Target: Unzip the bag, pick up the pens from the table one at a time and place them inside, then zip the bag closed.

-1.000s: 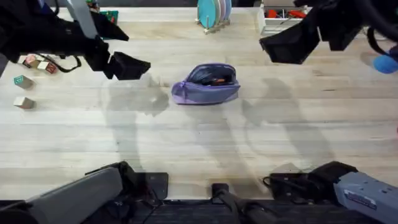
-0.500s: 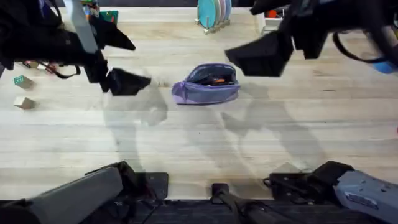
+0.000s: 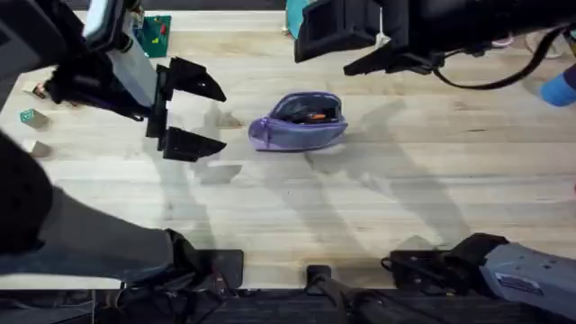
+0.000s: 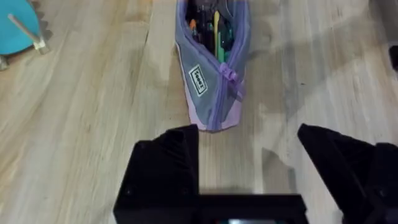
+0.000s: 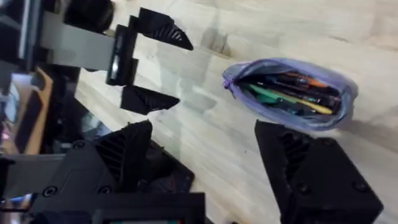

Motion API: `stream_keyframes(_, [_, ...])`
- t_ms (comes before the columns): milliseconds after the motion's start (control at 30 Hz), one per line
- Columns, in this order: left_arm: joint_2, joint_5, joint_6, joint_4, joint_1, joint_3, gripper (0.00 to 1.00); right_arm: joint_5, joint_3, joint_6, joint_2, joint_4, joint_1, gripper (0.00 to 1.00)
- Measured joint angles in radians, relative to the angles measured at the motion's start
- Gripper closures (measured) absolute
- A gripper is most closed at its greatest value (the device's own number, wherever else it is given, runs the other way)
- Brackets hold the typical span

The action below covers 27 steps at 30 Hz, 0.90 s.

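The lilac-purple bag [image 3: 298, 122] stands upright near the middle of the pale plank bench [image 3: 360, 207], its zipper open and its mouth gaping. Inside it, the pens [image 5: 292, 93] lie lengthwise together, a bright green one among darker ones.
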Motion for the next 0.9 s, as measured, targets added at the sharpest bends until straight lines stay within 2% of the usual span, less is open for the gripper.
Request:
stream_keyframes(300, [0.112,0.012,0.022,0.014,0.000,0.000,0.006,0.043,0.000,0.121,0.000,0.000,0.053,0.005])
stream_keyframes(733, [0.120,0.013,0.022,0.033,0.000,0.000,0.007,0.325,0.000,0.236,0.003,-0.028,0.261,0.005])
stream_keyframes(900, [0.120,0.013,0.022,0.033,0.000,0.000,0.007,0.419,0.000,0.256,0.042,-0.040,0.345,0.005])
